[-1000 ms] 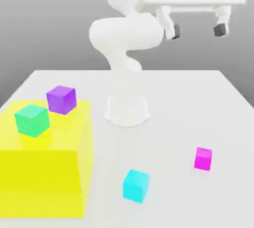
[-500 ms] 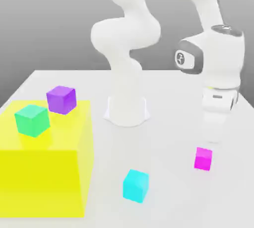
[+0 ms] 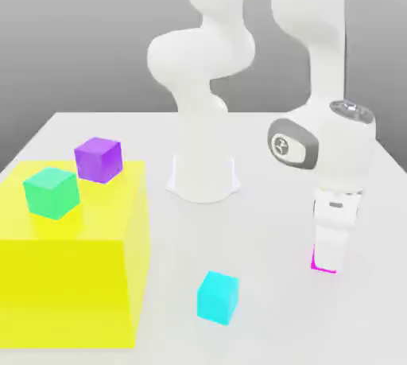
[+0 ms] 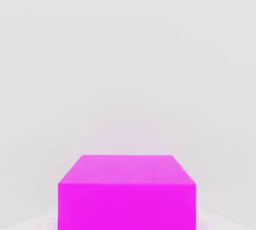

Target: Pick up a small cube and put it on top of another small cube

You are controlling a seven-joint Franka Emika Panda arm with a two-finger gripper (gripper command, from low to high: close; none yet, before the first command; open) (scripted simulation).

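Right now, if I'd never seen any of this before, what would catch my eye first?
Probably the tall white robot arm, bent down so its gripper sits right over a tiny magenta cube on the white table, at the exterior view's right. Next, the big yellow block at the left, with a teal-green cube and a purple cube on top.

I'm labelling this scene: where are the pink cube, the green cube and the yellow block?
pink cube (image 4: 126, 194), hand view, front face.
green cube (image 3: 51, 193), exterior view, front faces.
yellow block (image 3: 63, 292), exterior view, bare front face.
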